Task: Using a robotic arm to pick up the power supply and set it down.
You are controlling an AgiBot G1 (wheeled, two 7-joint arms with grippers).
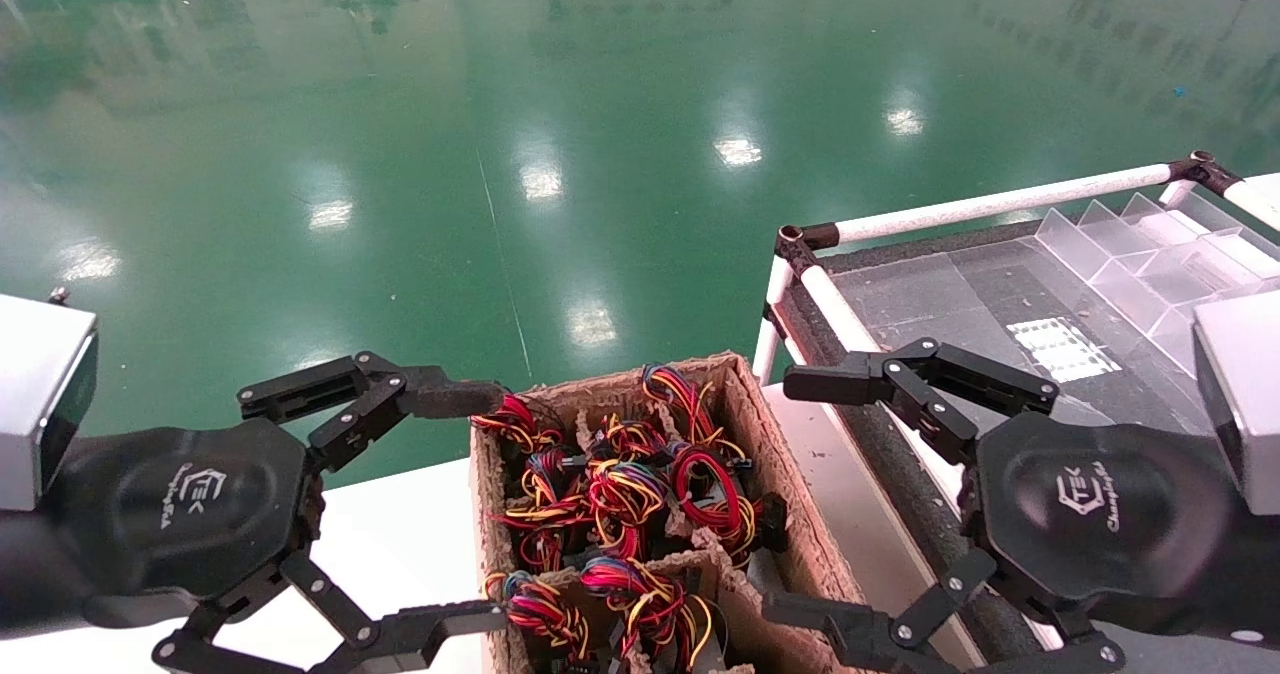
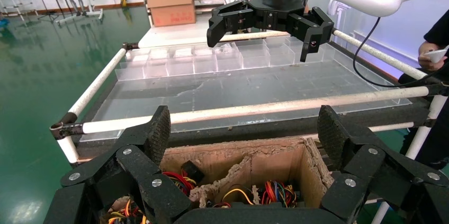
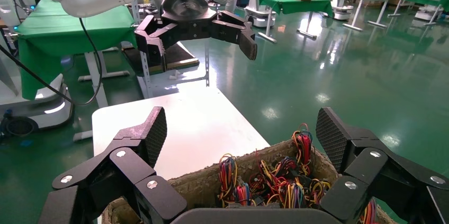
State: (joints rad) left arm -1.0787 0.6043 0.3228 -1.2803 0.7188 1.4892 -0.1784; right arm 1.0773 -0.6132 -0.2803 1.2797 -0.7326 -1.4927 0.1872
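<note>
Both grippers hung spread wide on either side of the crate [image 1: 800,544] when I checked the feeds. My left gripper [image 1: 470,499] sat just beside the crate's left wall over the white table [image 1: 400,544], fingers apart and gripping nothing. My right gripper [image 1: 800,494] flanked the crate's right wall, at the edge of the cart [image 1: 900,304], its fingers likewise apart and empty. Power supplies [image 1: 620,494] filled the crate's compartments; I could see mostly their coiled red, yellow and blue wire bundles, packed close together, with the metal bodies largely hidden beneath. Clear bins [image 1: 1150,254] stood at the cart's far right.
</note>
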